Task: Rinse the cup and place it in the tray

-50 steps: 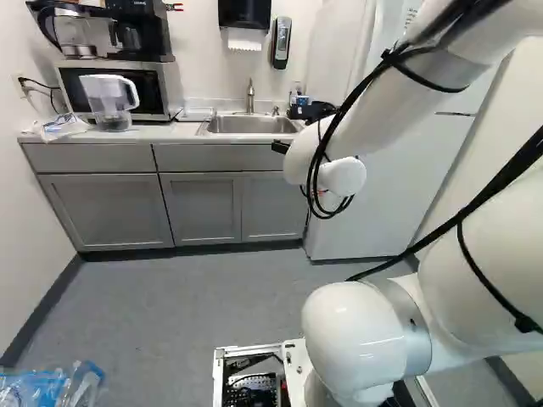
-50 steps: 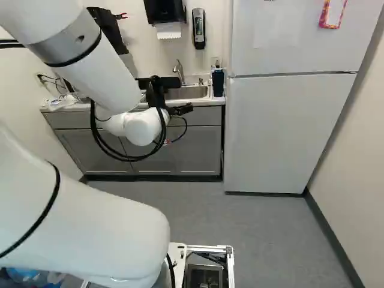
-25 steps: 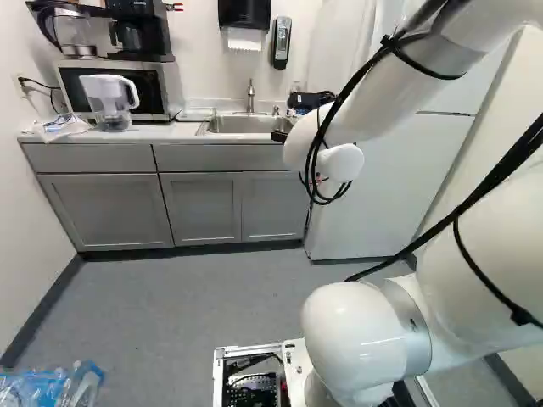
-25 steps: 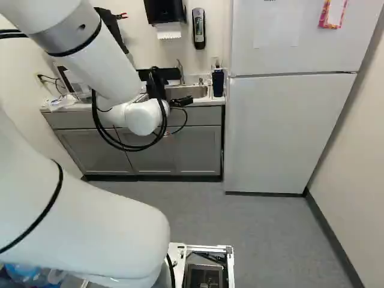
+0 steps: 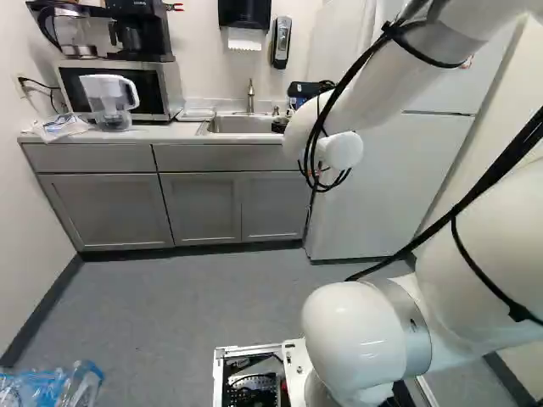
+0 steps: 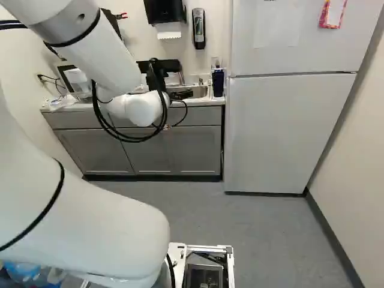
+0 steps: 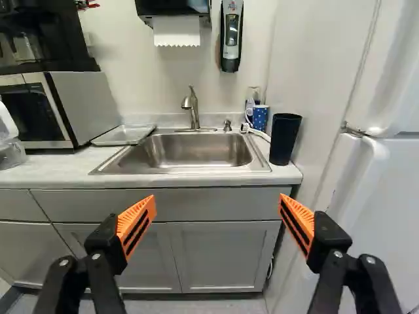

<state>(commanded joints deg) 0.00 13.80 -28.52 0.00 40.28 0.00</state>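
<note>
My gripper (image 6: 181, 94) shows partly beyond the wrist in the right base view, in front of the sink. In the wrist view the gripper (image 7: 218, 204) stands wide open, nothing between its orange pads. Ahead lies the steel sink (image 7: 196, 152), with a faucet (image 7: 192, 108) behind it. A dark, tall cup (image 7: 285, 139) stands upright on the counter just beside the sink, on the fridge side. Behind it is a blue, white-dotted cup (image 7: 260, 118). On the sink's other side, near the microwave, rests a shallow tray (image 7: 126, 135). Both cups are apart from the fingers.
The counter (image 7: 59, 167) runs over grey cabinets (image 7: 216, 255). A microwave (image 7: 91, 104) and a water pitcher (image 5: 110, 102) stand at one end, the fridge (image 6: 282, 132) at the other. A towel dispenser (image 7: 173, 10) and a soap dispenser (image 7: 230, 33) hang above the sink.
My arm's wrist end and gripper have risen in both base views, the gripper from before the cabinet tops to the level of the sink. The base and the things on the counter have stayed put.
</note>
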